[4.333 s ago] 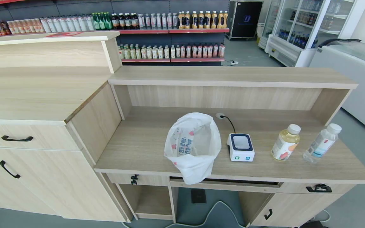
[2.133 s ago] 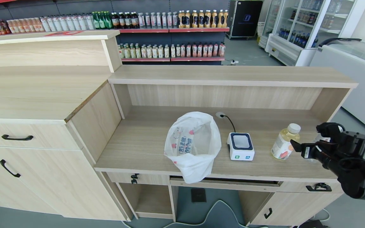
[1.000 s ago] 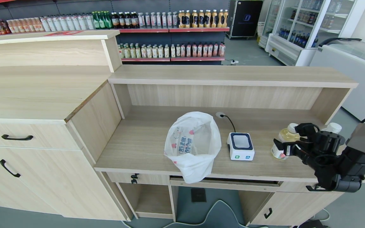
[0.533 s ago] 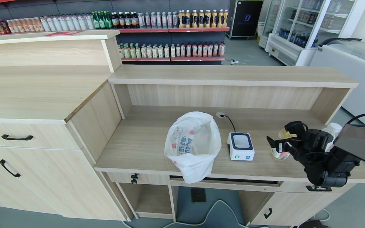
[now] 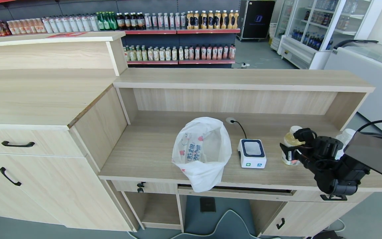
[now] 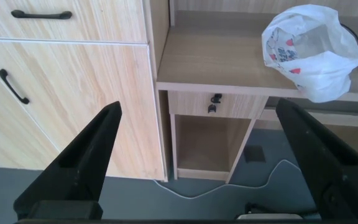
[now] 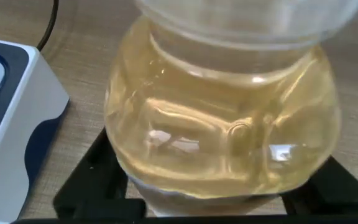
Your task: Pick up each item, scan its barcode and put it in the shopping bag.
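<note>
My right gripper (image 5: 292,146) is shut on the yellow juice bottle (image 5: 289,146), a white-capped bottle with a printed label, to the right of the scanner (image 5: 252,153). In the right wrist view the bottle (image 7: 222,124) sits between the black fingers (image 7: 92,186), beside the scanner (image 7: 11,112). I cannot tell whether its base touches the counter. A clear water bottle (image 5: 344,138) stands behind my right arm, partly hidden. The white shopping bag (image 5: 201,151) gapes open left of the scanner. My left gripper (image 6: 197,109) hangs open above counter height, facing the bag (image 6: 309,50).
The wooden counter (image 5: 151,156) has a raised back shelf (image 5: 240,79) and a taller cabinet (image 5: 41,99) on the left. The scanner's cable (image 5: 239,127) runs to a hole at the back. Drawers with black handles (image 6: 42,14) flank the knee space.
My right arm came in from the right, reached the juice bottle and closed around it. The bottle has since shifted a little to the left, toward the scanner.
</note>
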